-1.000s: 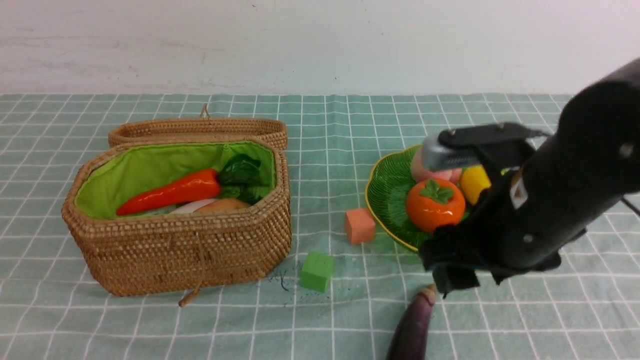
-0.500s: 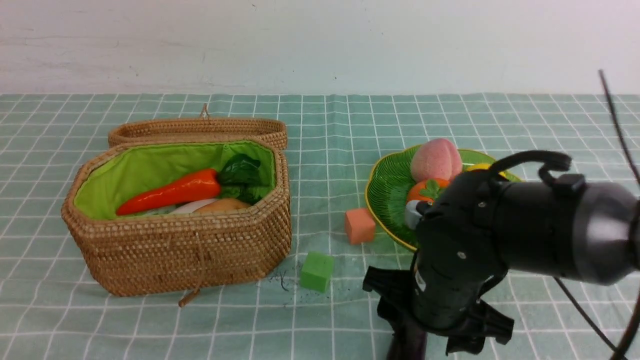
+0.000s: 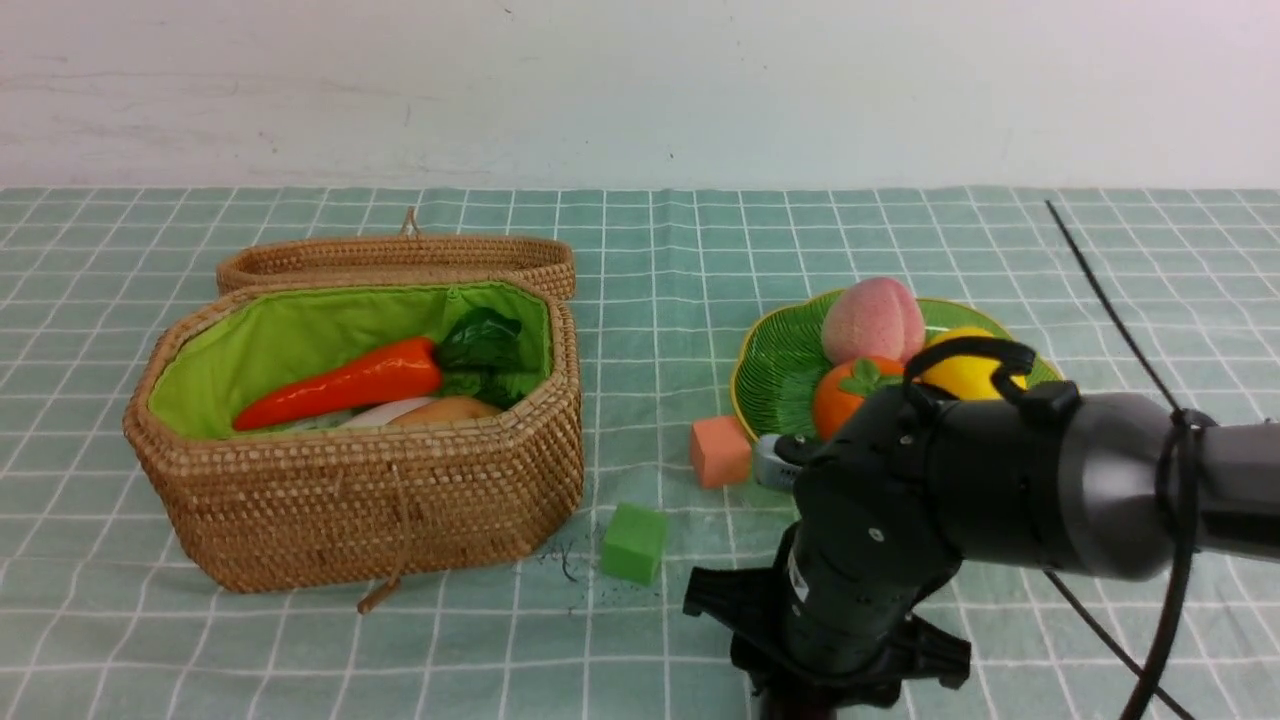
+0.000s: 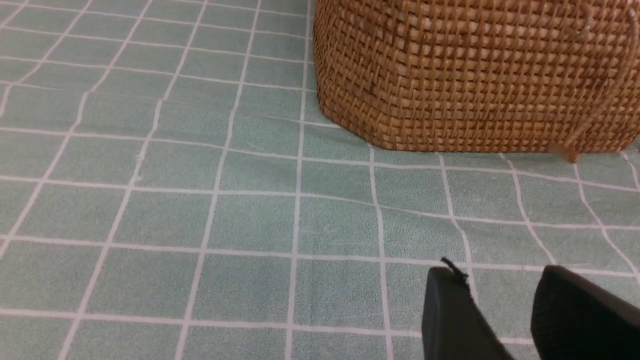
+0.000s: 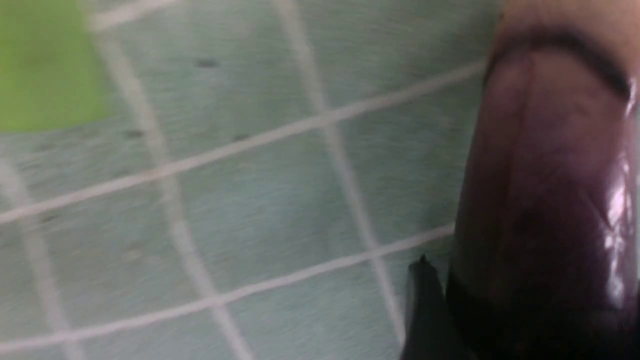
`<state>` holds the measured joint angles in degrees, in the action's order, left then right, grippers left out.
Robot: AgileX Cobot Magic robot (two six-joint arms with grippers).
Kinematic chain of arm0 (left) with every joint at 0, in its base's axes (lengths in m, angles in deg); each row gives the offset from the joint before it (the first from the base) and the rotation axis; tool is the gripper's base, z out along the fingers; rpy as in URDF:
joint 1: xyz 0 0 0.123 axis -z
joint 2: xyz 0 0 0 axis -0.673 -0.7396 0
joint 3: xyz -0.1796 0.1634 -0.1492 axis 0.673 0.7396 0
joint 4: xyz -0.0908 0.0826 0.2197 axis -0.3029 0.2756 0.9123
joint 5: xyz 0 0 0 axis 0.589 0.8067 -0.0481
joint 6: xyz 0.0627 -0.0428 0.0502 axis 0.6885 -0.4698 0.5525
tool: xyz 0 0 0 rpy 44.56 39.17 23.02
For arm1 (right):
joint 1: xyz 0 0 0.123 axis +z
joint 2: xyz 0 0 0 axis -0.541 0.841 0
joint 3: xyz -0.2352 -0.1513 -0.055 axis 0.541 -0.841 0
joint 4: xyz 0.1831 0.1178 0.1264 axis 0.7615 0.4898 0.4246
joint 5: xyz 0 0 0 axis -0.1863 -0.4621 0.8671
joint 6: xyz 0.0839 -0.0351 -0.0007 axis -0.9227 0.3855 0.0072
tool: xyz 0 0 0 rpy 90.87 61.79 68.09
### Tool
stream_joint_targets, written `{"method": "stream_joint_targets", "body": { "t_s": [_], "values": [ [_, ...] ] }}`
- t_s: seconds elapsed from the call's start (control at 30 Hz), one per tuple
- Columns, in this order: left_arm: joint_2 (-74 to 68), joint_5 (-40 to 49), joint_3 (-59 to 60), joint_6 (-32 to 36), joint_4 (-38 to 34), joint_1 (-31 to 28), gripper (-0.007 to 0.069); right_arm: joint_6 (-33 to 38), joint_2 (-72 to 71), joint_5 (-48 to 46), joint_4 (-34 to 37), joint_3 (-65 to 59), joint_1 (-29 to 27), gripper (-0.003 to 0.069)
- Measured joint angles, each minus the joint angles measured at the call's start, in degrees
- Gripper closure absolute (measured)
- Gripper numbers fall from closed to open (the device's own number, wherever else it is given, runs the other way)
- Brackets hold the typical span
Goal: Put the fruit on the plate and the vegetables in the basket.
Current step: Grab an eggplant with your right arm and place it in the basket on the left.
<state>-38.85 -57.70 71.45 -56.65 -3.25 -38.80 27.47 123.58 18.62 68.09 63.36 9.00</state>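
The right gripper [image 5: 440,310] is reaching down at the near edge of the table, over the eggplant [image 5: 545,200], the one vegetable not yet in the basket [image 3: 360,510]. One dark finger [image 5: 425,305] is lying right against the eggplant's side. The other is out of sight, so I cannot tell whether the claw is gripping it yet or only closing in.

The eggplant is looking dark purple and glossy, with a paler cap at one end, lying on the checked cloth [image 3: 650,260] near the green cube [image 3: 634,541].

The red pepper and the other vegetables are sitting in the basket's green lining. The peach [image 3: 872,320], lemon [image 3: 965,375] and persimmon [image 3: 845,392] are resting on the plate [image 3: 775,380].

The left gripper [image 4: 505,315] is hanging parted and empty beside the basket.
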Motion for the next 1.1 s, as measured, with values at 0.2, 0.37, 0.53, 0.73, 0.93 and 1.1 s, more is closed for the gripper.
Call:
{"method": "stream_joint_targets", "body": {
  "t_s": [0.2, 0.37, 0.53, 0.73, 0.93, 1.1],
  "values": [
    [0.0, 0.0, 0.0, 0.0, 0.0, 0.0, 0.0386, 15.55, -7.83, 7.27, -0.27, 0.12, 0.0, 0.0294],
    [0.0, 0.0, 0.0, 0.0, 0.0, 0.0, 0.0386, 41.38, -11.57, 8.72, 0.69, 6.38, 0.0, 0.0294],
    [0.0, 0.0, 0.0, 0.0, 0.0, 0.0, 0.0386, 60.86, -9.68, -1.08, 6.44, 19.7, 0.0, 0.0294],
    [0.0, 0.0, 0.0, 0.0, 0.0, 0.0, 0.0386, 73.65, 0.82, -13.05, 14.64, 42.84, 0.0, 0.0294],
    [0.0, 0.0, 0.0, 0.0, 0.0, 0.0, 0.0386, 79.54, 14.21, -13.74, 20.62, 60.98, 0.0, 0.0294],
    [0.0, 0.0, 0.0, 0.0, 0.0, 0.0, 0.0386, 87.91, 23.46, -8.2, 24.47, 68.32, 0.0, 0.0294]
  ]
}}
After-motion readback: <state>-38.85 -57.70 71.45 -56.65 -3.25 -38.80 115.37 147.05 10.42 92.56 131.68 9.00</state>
